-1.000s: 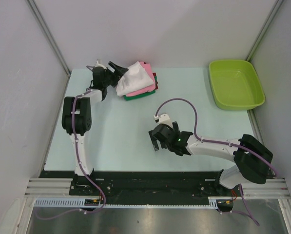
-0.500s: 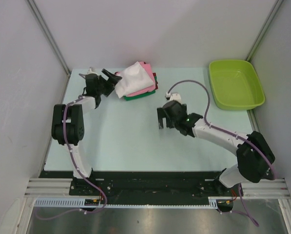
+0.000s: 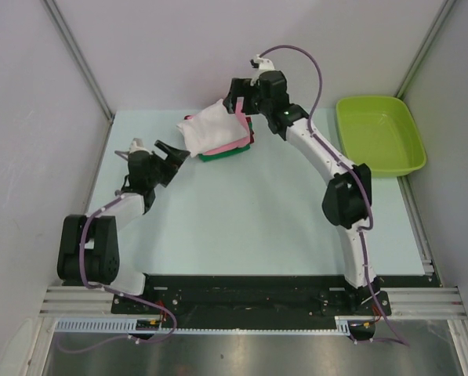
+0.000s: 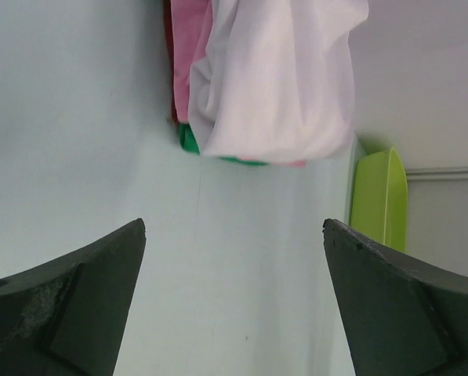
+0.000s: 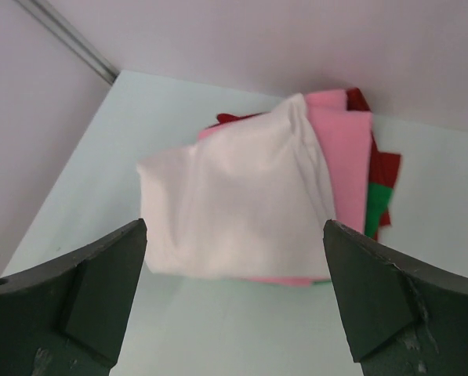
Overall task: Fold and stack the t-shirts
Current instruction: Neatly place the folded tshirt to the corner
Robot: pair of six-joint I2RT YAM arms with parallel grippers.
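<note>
The t-shirts lie in one stack at the back of the table. The white one (image 3: 208,130) is on top and rumpled, over pink (image 3: 238,141), dark red (image 3: 250,125) and green (image 3: 215,157). My left gripper (image 3: 173,151) is open and empty, above the table to the left of the stack and apart from it. In the left wrist view (image 4: 234,305) the white shirt (image 4: 281,86) lies ahead. My right gripper (image 3: 240,106) is open and empty, raised above the stack's right side. In the right wrist view (image 5: 234,313) the white shirt (image 5: 234,211) lies between the fingers, over pink (image 5: 343,157).
A lime-green plastic tub (image 3: 379,135) stands at the back right and shows in the left wrist view (image 4: 381,200). Grey walls close in the table at the back and both sides. The right arm reaches across the table's middle right.
My right arm swung from the table's middle up to the back, over the stack. My left gripper pulled back from the white shirt toward the near left.
</note>
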